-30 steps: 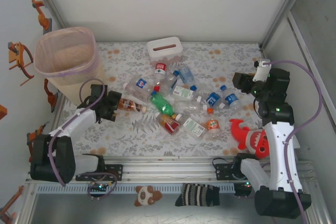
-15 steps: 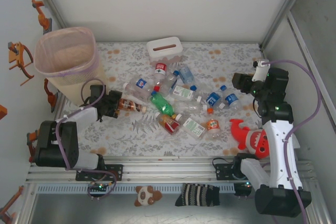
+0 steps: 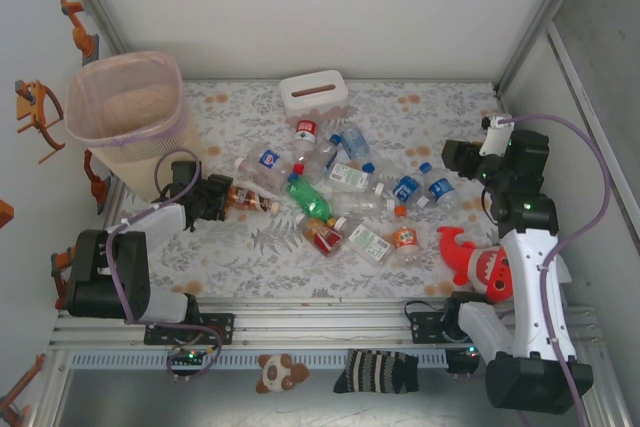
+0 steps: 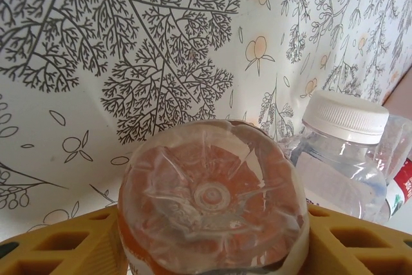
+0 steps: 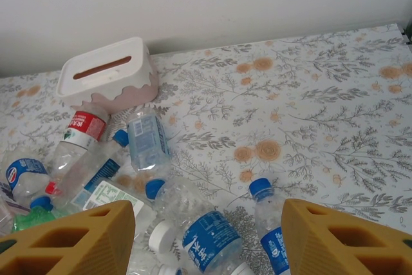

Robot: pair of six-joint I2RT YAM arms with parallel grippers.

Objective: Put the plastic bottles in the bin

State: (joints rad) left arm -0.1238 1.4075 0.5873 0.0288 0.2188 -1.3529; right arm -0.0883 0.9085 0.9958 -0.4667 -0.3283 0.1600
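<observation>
The left gripper is pinching a clear, orange-brown plastic bottle near the surface's left edge. It should be squeezing gently and lifting high over the tall pinkish plastic bin. The right gripper is hanging partly open.

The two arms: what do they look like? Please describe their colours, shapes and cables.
The left arm and the right arm are built alike: black, boxy joint housings joined by smooth white links. A thin purple cable loops loosely along each one. The fingers are mustard-yellow wedges with open, honeycomb-like cells.
</observation>
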